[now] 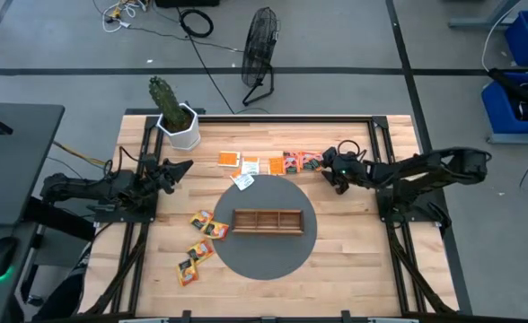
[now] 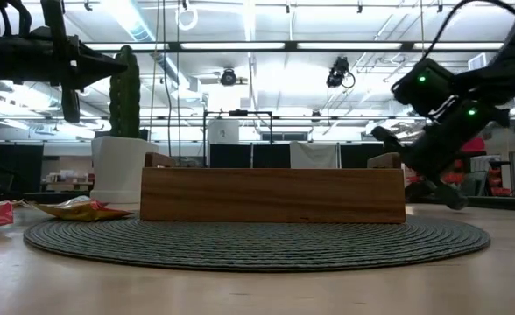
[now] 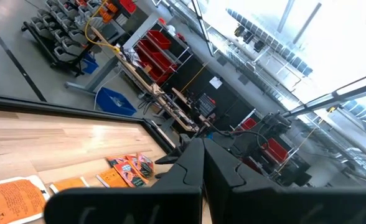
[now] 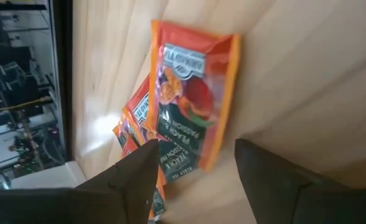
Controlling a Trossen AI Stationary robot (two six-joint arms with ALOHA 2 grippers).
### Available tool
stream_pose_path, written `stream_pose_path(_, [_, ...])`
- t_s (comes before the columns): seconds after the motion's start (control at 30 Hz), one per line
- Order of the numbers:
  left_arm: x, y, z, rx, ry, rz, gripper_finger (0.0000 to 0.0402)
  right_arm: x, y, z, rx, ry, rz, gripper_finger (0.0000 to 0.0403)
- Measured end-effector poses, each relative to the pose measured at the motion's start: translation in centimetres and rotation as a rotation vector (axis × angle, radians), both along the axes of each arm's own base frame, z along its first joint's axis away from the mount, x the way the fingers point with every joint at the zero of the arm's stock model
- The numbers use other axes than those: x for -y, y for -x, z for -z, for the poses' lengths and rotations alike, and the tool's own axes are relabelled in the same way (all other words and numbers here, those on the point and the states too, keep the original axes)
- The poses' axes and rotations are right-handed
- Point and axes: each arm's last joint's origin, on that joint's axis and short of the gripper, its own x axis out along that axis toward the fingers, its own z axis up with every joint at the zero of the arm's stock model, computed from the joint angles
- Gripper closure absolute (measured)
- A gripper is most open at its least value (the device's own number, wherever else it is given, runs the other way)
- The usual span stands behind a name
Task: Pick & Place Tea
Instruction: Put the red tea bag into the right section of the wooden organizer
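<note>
Overhead, the desk [image 1: 345,251] carries a round grey mat [image 1: 266,262] with a long wooden tray [image 1: 268,221] on it; in the low view the tray's wall hides its compartments and everything behind it. A white pot with a cactus [image 1: 176,117] stands at the far left corner. The tea lies in two groups: a row of orange, white and red-and-green sachets [image 1: 268,163] beyond the mat, and yellow sachets [image 1: 201,242] left of the mat, partly cut off in the low view.

The left hand [image 1: 185,167] hangs clenched on nothing, well apart from both groups. The right hand [image 1: 323,167] hovers at the right end of the row, fingers [image 4: 130,180] half open and closing, with a red-and-green sachet [image 4: 192,96] just ahead of them; print on the sachets under it is too blurred to read.
</note>
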Motion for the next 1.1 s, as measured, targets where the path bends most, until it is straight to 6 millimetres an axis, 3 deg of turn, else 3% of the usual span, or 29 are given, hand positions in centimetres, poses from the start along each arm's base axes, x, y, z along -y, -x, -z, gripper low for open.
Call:
stream_pose_path(0.2, [0.0,0.0,0.0,0.013,0.022,0.005,0.0399,0.5,-1.3,0.0,-0.033,0.013,0.005,0.0195])
stream_pose_path(0.37, [0.0,0.0,0.0,0.015,0.027,0.006,0.0399,0.6,-1.3,0.0,-0.067,0.021,-0.014,0.0229])
stream_pose_path(0.73, [0.0,0.0,0.0,0.016,0.029,0.006,0.0399,0.5,-1.0,0.3,-0.162,0.061,-0.093,0.0390])
stream_pose_path(0.93, [0.0,0.0,0.0,0.016,0.030,0.007,0.0399,0.4,-0.9,0.0,-0.179,0.094,-0.171,0.0398])
stream_pose_path(1.1, [0.0,0.0,0.0,0.022,0.030,0.007,0.0399,0.2,-0.8,-1.7,-0.149,0.172,-0.267,0.0400])
